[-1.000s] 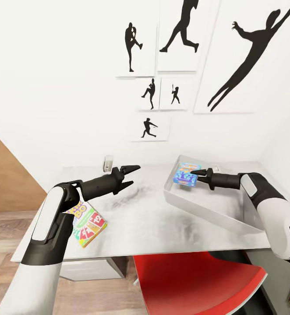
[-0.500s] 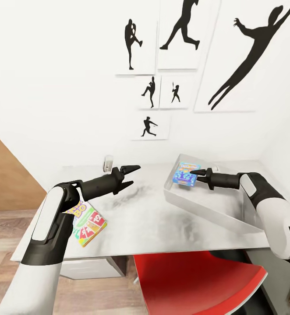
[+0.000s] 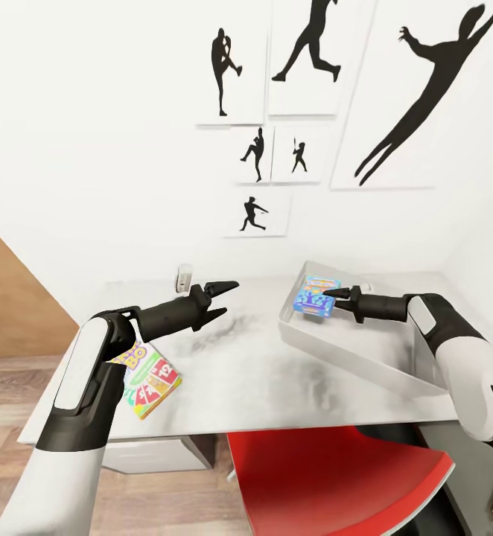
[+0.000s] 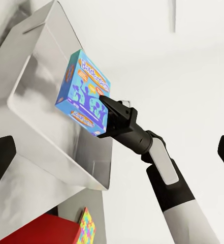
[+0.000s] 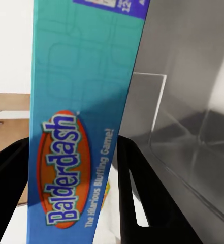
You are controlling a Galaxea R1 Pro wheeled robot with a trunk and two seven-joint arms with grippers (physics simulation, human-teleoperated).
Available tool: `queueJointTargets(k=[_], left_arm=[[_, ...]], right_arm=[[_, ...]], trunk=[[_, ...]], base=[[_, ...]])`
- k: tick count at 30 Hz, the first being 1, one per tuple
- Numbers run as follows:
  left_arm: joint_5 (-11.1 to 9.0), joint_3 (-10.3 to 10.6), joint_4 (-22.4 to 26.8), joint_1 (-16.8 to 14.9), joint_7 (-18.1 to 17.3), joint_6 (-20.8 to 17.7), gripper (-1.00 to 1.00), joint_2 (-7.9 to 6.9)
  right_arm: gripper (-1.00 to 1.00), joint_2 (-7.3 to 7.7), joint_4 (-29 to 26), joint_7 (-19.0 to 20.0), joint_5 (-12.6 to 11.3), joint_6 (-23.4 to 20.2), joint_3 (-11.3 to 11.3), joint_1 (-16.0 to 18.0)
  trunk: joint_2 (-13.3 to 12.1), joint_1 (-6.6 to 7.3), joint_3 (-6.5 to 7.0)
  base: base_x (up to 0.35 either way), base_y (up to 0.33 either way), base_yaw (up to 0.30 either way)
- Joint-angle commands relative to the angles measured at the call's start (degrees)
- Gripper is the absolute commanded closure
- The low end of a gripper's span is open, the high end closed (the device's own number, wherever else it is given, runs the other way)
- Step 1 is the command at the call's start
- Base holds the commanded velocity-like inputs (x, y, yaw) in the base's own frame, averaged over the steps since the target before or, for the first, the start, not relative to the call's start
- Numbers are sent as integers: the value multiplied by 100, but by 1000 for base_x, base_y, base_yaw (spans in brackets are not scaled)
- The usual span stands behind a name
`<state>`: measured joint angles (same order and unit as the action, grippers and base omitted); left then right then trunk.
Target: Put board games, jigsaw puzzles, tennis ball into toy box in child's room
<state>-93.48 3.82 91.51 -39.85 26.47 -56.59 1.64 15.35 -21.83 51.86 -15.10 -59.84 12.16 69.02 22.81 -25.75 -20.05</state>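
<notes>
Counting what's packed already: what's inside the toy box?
Only the Balderdash box, held over the toy box by the right gripper. The floor beneath it is hidden.

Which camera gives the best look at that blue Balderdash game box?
The left wrist view: the whole blue Balderdash game box shows there, held in the right gripper over the pale grey bin. The head view shows it small; the right wrist view shows just one edge.

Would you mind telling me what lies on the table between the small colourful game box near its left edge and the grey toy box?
Nothing: in the head view, the stretch of pale table between the small colourful game box and the grey toy box is bare.
</notes>
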Motion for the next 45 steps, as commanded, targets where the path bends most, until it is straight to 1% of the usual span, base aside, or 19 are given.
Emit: queueJointTargets(k=[1,16,32,45], left_arm=[[-57,-4,5,-5,60,-10,-100,3],[-57,-4,3,-5,60,-10,-100,3],[-57,-4,5,-5,60,-10,-100,3],[-57,-4,6,-5,60,-10,-100,3]], right_arm=[[100,-1,3,44,42,-16,32,6],[100,3,3,43,42,-16,32,6],[100,3,3,43,42,-16,32,6],[100,3,3,43,46,-16,32,6]], trunk=[[11,-3,-16],[11,-3,-127],[11,-3,-218],[11,-3,-323]], base=[[0,0,0],[0,0,0],[0,0,0],[0,0,0]])
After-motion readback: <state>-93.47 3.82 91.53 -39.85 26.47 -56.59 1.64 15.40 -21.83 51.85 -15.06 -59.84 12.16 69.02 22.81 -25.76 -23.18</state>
